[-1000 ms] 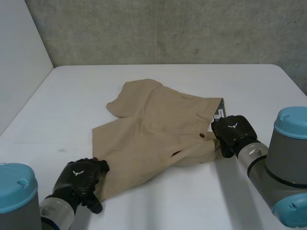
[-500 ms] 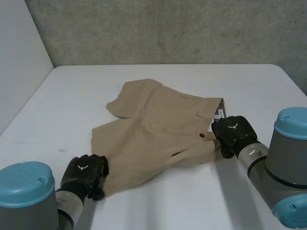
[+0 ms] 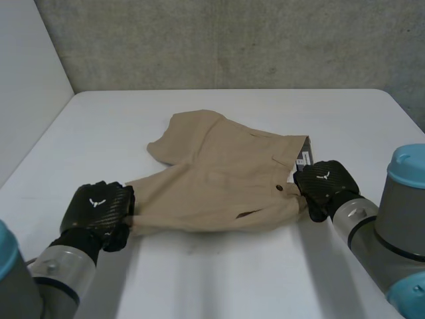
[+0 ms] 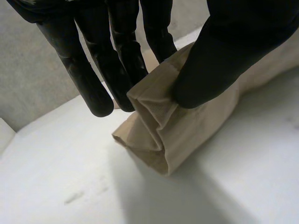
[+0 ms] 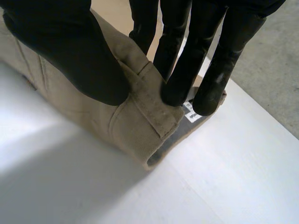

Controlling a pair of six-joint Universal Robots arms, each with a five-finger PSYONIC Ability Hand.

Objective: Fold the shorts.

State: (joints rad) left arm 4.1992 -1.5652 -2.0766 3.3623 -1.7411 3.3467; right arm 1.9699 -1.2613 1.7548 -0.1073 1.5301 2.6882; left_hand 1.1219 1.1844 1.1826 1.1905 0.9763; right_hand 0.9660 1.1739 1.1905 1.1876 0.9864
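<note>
shorts (image 3: pixel 219 179) on white table (image 3: pixel 265 279), concrete wall (image 3: pixel 232 40)

Brightness: the white table (image 3: pixel 232 286) is lit brightly and evenly.
Source: light is cast from above, softly diffused.
Shadows: a faint, soft-edged shadow is thrown on the table along the near edge of the shorts (image 3: pixel 219 179).

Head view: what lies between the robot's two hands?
In the head view, the shorts span the stretch, from the left hand at a leg hem to the right hand at the waistband.
</note>
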